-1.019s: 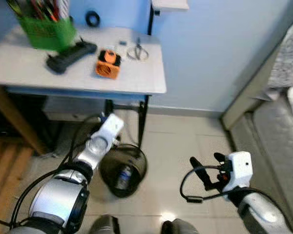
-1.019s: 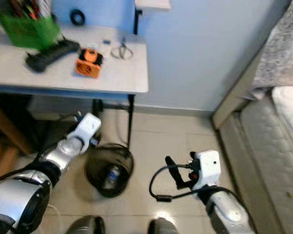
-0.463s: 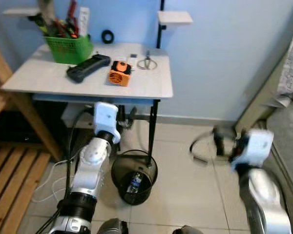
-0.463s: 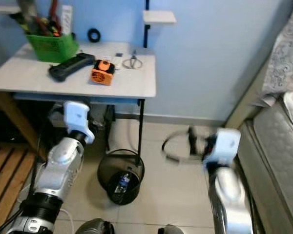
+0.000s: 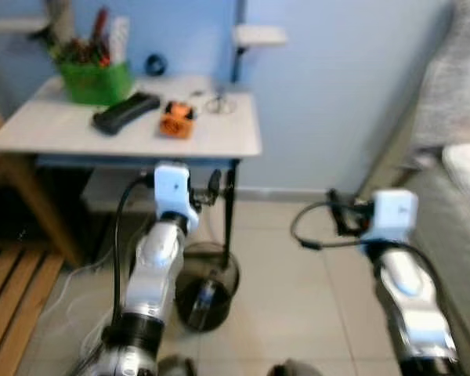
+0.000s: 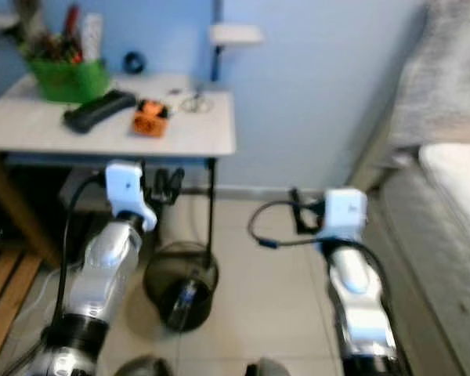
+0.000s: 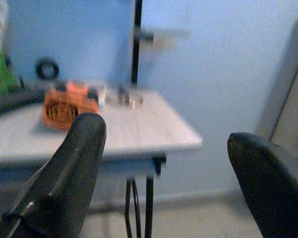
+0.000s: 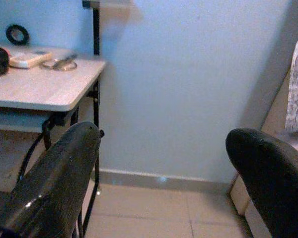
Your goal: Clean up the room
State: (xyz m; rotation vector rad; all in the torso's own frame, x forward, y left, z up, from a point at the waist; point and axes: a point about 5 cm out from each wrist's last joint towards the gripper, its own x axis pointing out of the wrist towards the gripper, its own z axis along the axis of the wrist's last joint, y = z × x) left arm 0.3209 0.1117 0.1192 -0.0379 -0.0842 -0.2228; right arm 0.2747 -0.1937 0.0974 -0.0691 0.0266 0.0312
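Both claws are held wide open and empty. The left claw is raised higher than the table top, above the waste bin; the right claw is lifted beside the table, near the bed. A bottle is seen in the bin.

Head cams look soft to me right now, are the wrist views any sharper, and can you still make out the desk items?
Both eye views are motion-blurred; the orange object and green basket read as shapes only. Left wrist view is soft too. Right wrist view is sharpest: table edge crisp, right tool fingers open.
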